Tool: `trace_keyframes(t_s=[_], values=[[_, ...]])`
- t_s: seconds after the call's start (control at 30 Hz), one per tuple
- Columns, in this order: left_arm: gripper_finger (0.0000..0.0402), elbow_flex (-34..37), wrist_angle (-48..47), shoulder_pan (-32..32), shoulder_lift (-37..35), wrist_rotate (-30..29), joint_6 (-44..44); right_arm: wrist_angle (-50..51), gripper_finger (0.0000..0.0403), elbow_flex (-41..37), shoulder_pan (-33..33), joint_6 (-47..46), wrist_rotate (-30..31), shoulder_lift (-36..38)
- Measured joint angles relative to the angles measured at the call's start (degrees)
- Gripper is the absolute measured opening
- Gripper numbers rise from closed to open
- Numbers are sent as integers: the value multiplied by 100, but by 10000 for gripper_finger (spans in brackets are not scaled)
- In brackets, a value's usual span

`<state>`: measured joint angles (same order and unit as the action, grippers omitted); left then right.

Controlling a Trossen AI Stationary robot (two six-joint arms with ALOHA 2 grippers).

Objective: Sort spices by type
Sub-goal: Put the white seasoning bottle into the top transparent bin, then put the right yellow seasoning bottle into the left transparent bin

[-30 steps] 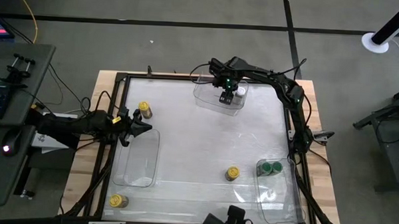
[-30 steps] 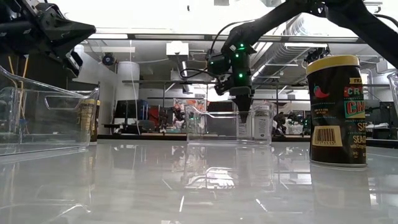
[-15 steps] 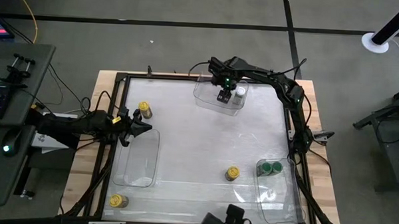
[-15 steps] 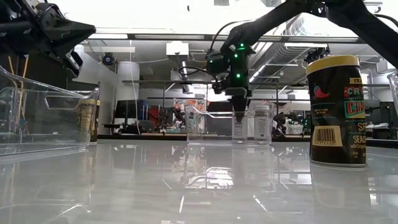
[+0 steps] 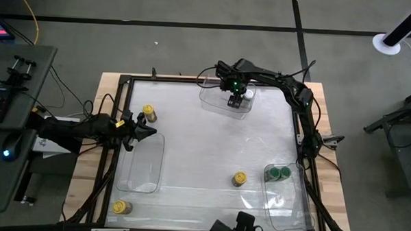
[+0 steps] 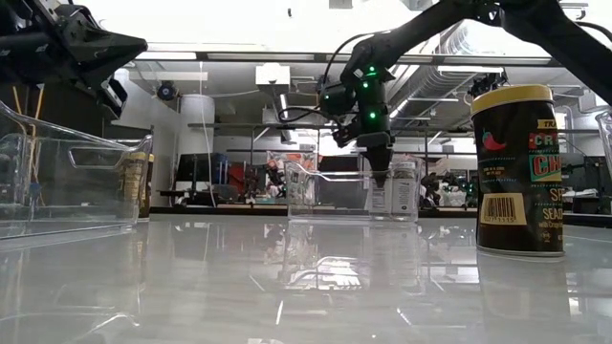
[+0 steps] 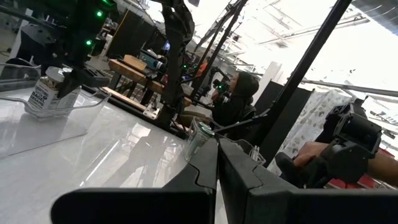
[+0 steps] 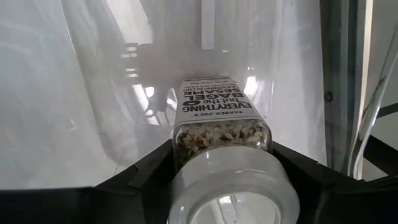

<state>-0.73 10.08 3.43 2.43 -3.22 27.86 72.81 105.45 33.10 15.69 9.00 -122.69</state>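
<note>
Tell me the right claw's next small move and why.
Probably open and let go: the right claw grips a white-lidded jar low inside the far clear bin, beside another white-lidded jar already standing there.

In the high view, the white-lidded jars in the far bin (image 5: 225, 102) are covered by the right gripper (image 5: 236, 99), so their number cannot be told. The held jar (image 8: 221, 134) is cut off at its lid by the right wrist view's edge. The yellow-lidded jar's (image 6: 520, 170) label wraps out of sight round the jar's side in the low view.
</note>
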Motion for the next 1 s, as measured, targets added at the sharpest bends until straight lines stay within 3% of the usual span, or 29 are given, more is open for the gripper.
trace_keyframes(t_s=[0.13, 0.27, 0.47, 0.73, 1.0], values=[[1, 1, 1, 0, 0, 1, 1, -6, 236, 0, 0, 4, 177, 0], [1, 0, 1, -1, 0, 2, 0, -2, 277, 0, -31, 137, 559, 0], [1, 0, 1, -1, 0, 0, 0, 5, 331, 0, -66, 157, 464, 0], [1, 2, 0, 1, -1, 2, 0, 180, 339, 334, -61, 320, 290, 20], [1, 2, -1, 1, 0, 0, 1, 329, 339, 1606, -39, 388, 282, 22]])
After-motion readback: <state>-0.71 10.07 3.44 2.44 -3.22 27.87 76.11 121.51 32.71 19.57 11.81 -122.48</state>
